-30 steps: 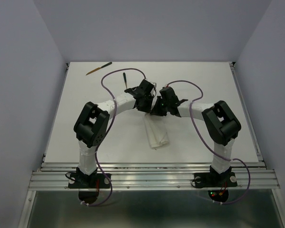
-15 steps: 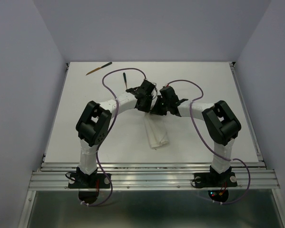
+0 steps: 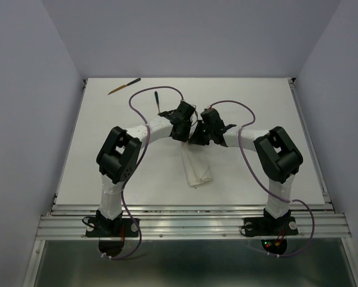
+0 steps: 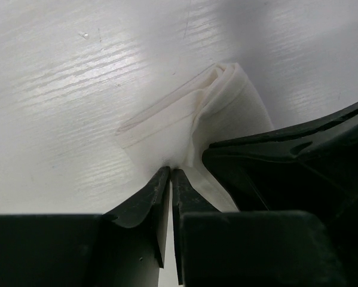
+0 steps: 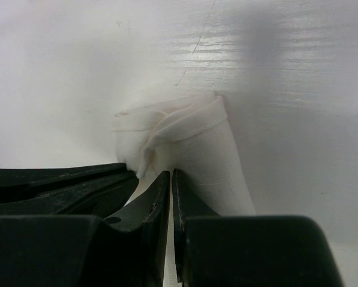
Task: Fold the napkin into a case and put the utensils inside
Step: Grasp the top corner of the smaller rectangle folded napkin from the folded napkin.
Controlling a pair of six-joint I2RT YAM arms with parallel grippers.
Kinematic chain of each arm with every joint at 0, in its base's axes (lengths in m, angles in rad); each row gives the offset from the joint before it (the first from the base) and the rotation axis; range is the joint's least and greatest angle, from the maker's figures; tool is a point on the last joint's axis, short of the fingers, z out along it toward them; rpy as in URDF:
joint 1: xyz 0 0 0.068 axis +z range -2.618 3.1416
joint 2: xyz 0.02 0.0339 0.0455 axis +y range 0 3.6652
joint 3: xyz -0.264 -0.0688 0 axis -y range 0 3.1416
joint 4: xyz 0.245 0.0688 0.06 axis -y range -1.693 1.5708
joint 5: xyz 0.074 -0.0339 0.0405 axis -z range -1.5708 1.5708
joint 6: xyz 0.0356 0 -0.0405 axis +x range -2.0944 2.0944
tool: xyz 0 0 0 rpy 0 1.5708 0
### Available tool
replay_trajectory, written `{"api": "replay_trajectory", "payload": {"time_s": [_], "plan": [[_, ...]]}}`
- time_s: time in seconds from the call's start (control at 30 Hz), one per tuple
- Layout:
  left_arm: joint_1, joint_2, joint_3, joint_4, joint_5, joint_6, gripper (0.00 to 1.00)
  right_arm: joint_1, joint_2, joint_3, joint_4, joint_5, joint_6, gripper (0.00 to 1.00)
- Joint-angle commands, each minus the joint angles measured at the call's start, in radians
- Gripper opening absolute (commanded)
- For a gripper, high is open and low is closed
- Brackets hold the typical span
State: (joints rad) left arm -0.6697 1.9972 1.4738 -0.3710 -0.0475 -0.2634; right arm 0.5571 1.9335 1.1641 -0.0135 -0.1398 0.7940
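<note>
Two grips | left gripper [image 4: 171,171], right gripper [image 5: 171,173] pinch napkin [image 3: 196,168] far edge | utensils [image 3: 124,86] well apart, far-left

- no writing, label, brand, number or sign could be read in any of the views.

White table [image 3: 256,101], faintly wood-grained. Pale grey walls [image 3: 190,36] rise beyond the table's far and side edges; aluminium rails [image 3: 190,222] line its near edge.
</note>
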Motion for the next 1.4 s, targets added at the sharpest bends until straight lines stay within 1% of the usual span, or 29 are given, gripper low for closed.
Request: {"api": "replay_trajectory", "payload": {"time_s": [0.0, 0.03, 0.07, 0.1, 0.13, 0.47, 0.67, 1.0, 1.37], "plan": [[0.001, 0.011, 0.037, -0.006, -0.022, 0.007, 0.16, -0.005, -0.002, 0.037, 0.056, -0.012, 0.004, 0.11], [-0.001, 0.014, 0.037, -0.005, -0.022, 0.007, 0.13, -0.005, -0.002, 0.037, 0.058, -0.012, 0.004, 0.11], [0.001, 0.015, 0.036, -0.003, -0.022, 0.006, 0.06, -0.005, -0.002, 0.039, 0.06, -0.014, 0.005, 0.11], [0.001, 0.015, 0.034, -0.003, -0.023, 0.004, 0.02, -0.005, -0.002, 0.04, 0.06, -0.014, 0.005, 0.11], [0.001, 0.017, 0.033, 0.0, -0.023, 0.004, 0.0, -0.005, -0.002, 0.04, 0.061, -0.015, 0.007, 0.11], [0.007, -0.052, -0.006, 0.023, -0.041, -0.023, 0.0, -0.005, 0.01, 0.054, 0.079, -0.029, 0.014, 0.11], [0.021, -0.092, -0.027, 0.052, -0.003, -0.036, 0.0, -0.005, 0.018, 0.057, 0.092, -0.04, 0.017, 0.11], [0.025, -0.101, -0.029, 0.052, 0.003, -0.034, 0.0, -0.005, 0.028, 0.063, 0.115, -0.047, 0.025, 0.11], [0.032, -0.095, -0.029, 0.052, 0.014, -0.034, 0.0, -0.005, -0.001, 0.036, 0.155, -0.037, 0.037, 0.11]]}}
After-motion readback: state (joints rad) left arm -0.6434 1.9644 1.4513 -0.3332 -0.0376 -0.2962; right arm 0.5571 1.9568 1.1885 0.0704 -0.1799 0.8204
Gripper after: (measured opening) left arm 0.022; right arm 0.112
